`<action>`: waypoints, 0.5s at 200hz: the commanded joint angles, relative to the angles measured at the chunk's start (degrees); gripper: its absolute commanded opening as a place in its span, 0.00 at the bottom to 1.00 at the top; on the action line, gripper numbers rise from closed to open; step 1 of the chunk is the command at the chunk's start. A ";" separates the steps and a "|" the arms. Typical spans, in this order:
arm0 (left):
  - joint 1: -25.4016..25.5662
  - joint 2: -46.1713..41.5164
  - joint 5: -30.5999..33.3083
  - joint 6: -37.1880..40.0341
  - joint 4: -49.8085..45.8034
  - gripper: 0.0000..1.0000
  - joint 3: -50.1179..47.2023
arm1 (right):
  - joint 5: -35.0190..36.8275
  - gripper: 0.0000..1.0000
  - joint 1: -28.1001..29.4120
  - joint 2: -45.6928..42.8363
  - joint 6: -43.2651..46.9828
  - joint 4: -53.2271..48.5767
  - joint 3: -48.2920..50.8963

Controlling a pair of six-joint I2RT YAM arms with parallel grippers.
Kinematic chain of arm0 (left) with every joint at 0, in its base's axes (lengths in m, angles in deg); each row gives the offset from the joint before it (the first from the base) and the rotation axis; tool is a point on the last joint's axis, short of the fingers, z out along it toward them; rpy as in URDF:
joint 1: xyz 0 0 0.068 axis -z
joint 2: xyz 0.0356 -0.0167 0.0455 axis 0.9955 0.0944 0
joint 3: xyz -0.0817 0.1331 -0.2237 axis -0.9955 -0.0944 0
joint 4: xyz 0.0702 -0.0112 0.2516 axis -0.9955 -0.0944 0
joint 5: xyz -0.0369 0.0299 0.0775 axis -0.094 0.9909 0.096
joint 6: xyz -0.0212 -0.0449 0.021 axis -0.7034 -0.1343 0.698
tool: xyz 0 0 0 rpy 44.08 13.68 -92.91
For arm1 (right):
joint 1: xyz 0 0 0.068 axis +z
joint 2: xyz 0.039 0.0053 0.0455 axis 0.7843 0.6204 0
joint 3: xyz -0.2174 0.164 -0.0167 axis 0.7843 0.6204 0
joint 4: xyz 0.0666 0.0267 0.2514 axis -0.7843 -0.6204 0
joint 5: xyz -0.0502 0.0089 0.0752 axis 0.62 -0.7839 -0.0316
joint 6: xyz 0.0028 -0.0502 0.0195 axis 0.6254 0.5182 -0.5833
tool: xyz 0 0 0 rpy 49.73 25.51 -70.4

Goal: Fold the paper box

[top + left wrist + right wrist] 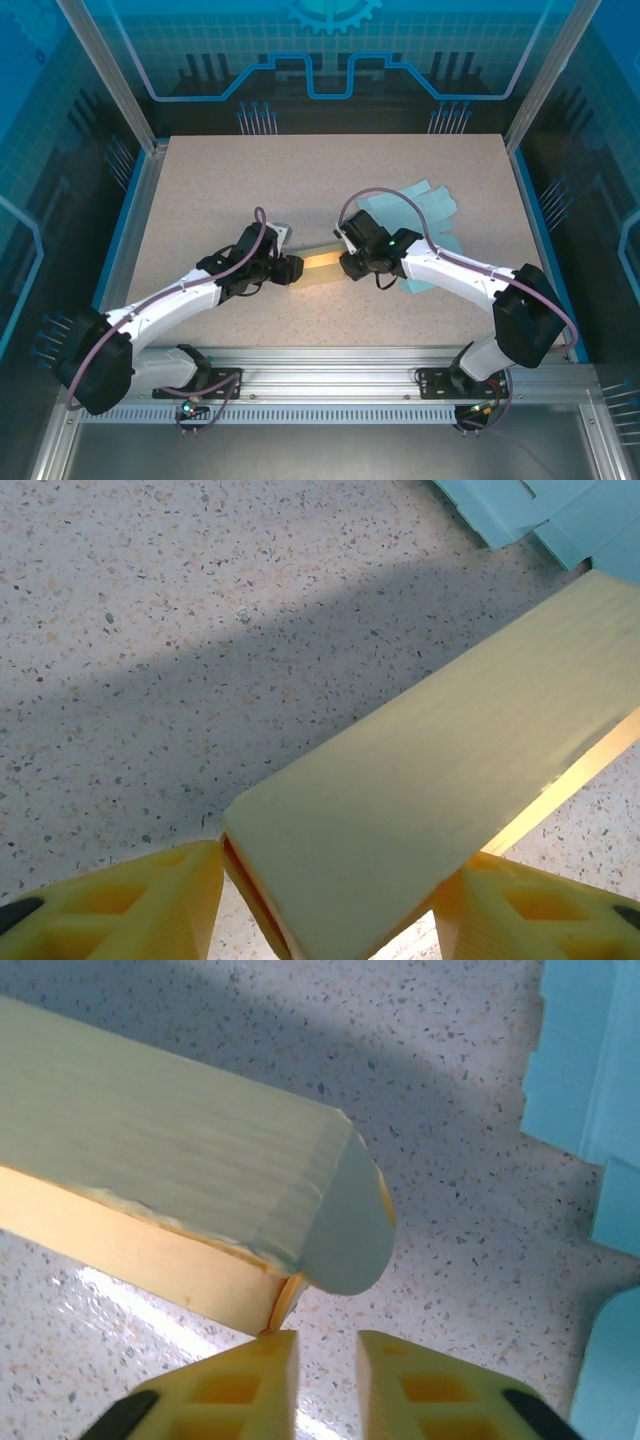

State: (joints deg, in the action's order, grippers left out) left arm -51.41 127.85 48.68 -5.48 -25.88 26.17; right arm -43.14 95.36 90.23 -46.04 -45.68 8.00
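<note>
The paper box (pixel 320 265) is a long, pale yellow carton lying between the two arms near the table's middle. My left gripper (pixel 293 268) holds its left end. In the left wrist view the yellow fingers (pixel 150 900) press on both sides of the box (pixel 430 770). My right gripper (pixel 352 265) sits at the box's right end. In the right wrist view the right gripper (pixel 327 1345) stands open by a narrow gap with nothing in it, just below the box's corner (pixel 170 1170). A rounded end flap (pixel 350 1235) sticks out, folded partly over that end.
Flat light-blue paper sheets (pixel 425 205) lie on the speckled table (pixel 250 190) behind and beside the right arm; they also show in the wrist views (pixel 540 510) (pixel 590 1080). Metal frame posts and blue walls ring the table.
</note>
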 commanded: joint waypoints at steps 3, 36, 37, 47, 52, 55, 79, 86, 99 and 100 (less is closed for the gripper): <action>-0.24 1.06 1.22 -0.54 0.71 0.57 -0.84 | 1.92 0.16 -0.62 -0.47 0.17 2.19 -1.10; -0.23 2.44 2.41 -0.94 -0.50 0.57 -0.16 | 1.96 0.07 -0.77 -0.83 0.56 1.73 -2.35; -0.26 2.46 2.46 -0.95 -0.58 0.57 -0.09 | 1.91 0.07 -0.75 -0.78 0.58 1.71 -2.43; -0.24 2.89 2.91 -1.20 -1.28 0.57 0.32 | 1.52 0.06 -0.73 -0.74 0.68 1.06 -2.98; -0.23 3.05 3.24 -1.31 -1.71 0.57 0.55 | 1.42 0.05 -0.72 -0.70 0.69 0.75 -3.29; -0.28 3.16 3.25 -1.31 -1.99 0.56 0.72 | 1.29 0.04 -0.72 -0.69 0.69 0.53 -3.41; -0.29 4.02 3.13 -1.55 -3.19 0.55 1.67 | 0.29 0.00 -0.75 -0.74 0.69 -1.25 -4.94; -0.22 4.24 2.97 -1.56 -3.39 0.54 1.84 | -0.15 0.00 -0.81 -0.80 0.69 -1.68 -5.39; -0.24 4.44 2.92 -1.80 -3.38 0.54 1.86 | -0.72 0.00 -0.80 -0.91 0.77 -2.32 -6.05; -0.22 4.48 2.89 -1.78 -3.38 0.54 1.89 | -0.71 0.00 -0.81 -0.91 0.78 -2.34 -6.08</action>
State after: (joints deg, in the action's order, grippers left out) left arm -51.41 130.47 49.94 -6.49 -24.88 27.61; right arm -42.66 95.32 90.23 -45.78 -45.66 4.39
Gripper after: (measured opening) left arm 0.546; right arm 0.059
